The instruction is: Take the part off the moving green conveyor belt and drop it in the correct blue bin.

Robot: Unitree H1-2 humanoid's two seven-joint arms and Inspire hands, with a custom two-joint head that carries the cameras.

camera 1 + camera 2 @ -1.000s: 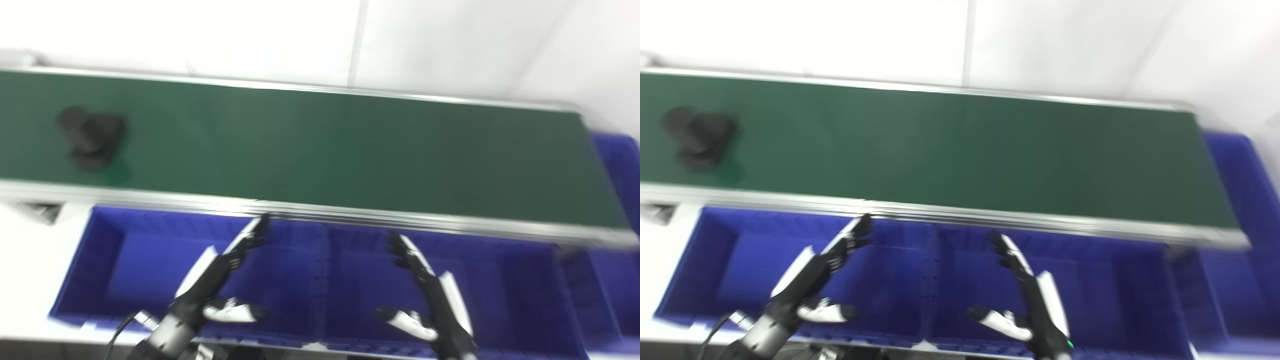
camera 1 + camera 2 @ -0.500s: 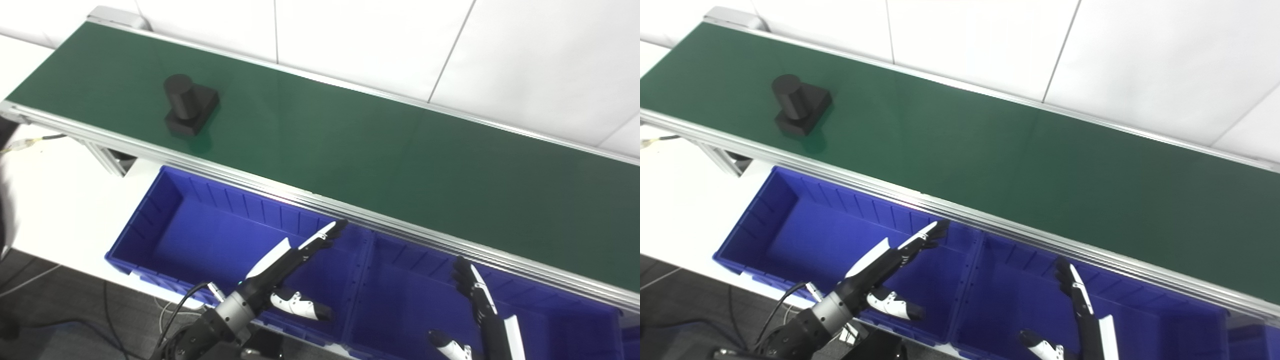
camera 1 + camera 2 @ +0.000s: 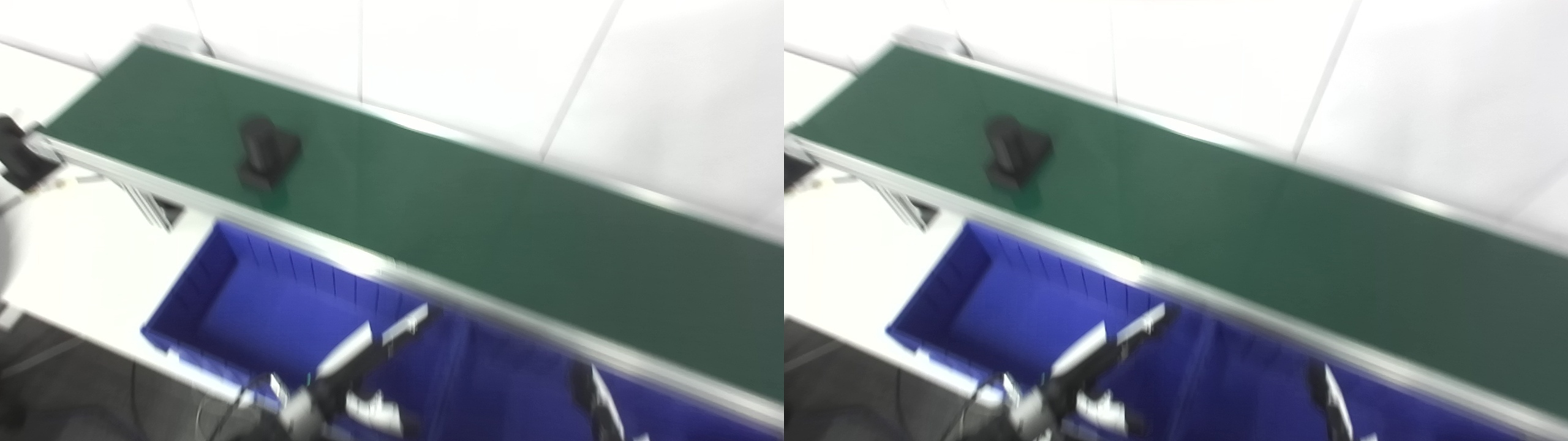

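Green conveyor belt (image 3: 465, 208) runs diagonally from upper left to lower right in the left eye view, blurred throughout. Black part (image 3: 267, 153) sits on the belt near its left end, closer to the near rail. Blue bin (image 3: 202, 288) lies below the belt on the white counter (image 3: 86, 245). Left hand (image 3: 373, 343) hangs over the bin, fingers extended and apart from the thumb, holding nothing. Right hand (image 3: 597, 398) is cut by the bottom edge; its state cannot be told.

Right eye view: same layout. Part (image 3: 1015, 151) on the belt (image 3: 1213, 202), well apart from both hands. Left hand (image 3: 1108, 346) spread and empty over the bin (image 3: 949, 288); right hand (image 3: 1332, 401) only partly visible
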